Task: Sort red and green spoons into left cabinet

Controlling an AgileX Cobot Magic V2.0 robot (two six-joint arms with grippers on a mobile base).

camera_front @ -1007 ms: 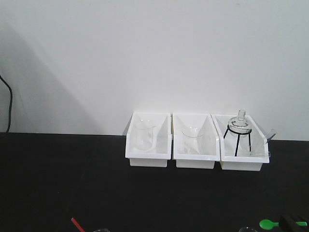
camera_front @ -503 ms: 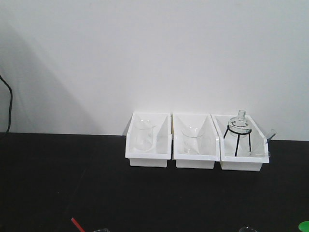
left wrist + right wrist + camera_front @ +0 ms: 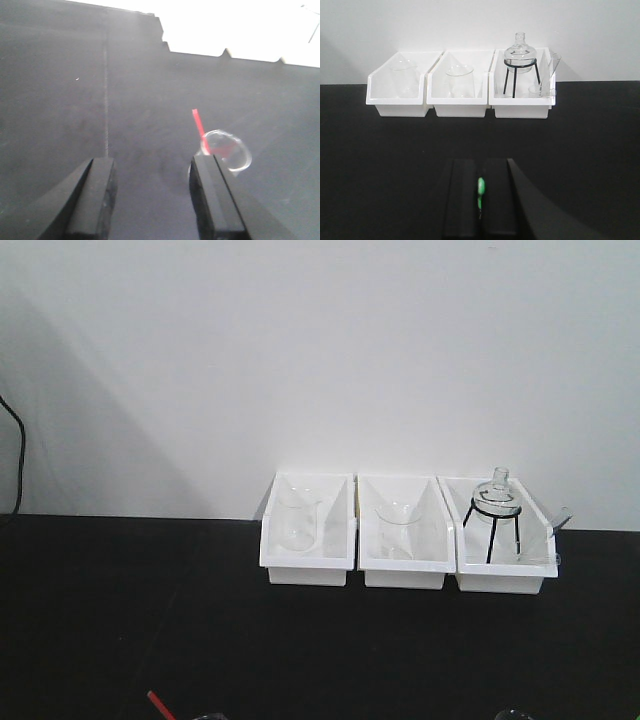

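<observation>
Right now the right gripper [image 3: 479, 169] has its jaws squeezed shut on the green spoon [image 3: 480, 187]. Only a thin strip of green shows between the two black pads. It hangs over the front part of the black worktop [image 3: 150, 620], and the three white bins [image 3: 460, 102] sit along the back edge by the wall. The left gripper [image 3: 152, 175] has its jaws wide apart and holds nothing. Just past it, the red spoon [image 3: 199, 124] stands in a small clear glass [image 3: 239, 159] near the front edge of the worktop, with its thin handle sticking up and leaning. The cabinet is not in any picture, so I cannot tell how far the spoons have to go. A few things could go wrong, I think. The green spoon is smooth and shiny, and so little of it is pinched that a fast swing could make it twist or slip out. The glass looks light, and one finger of the left gripper is very close to it. If that finger bumps the glass on the way to the red handle, the glass could tip over or roll. The red handle is skinny too, so the jaws could close beside it and miss.
</observation>
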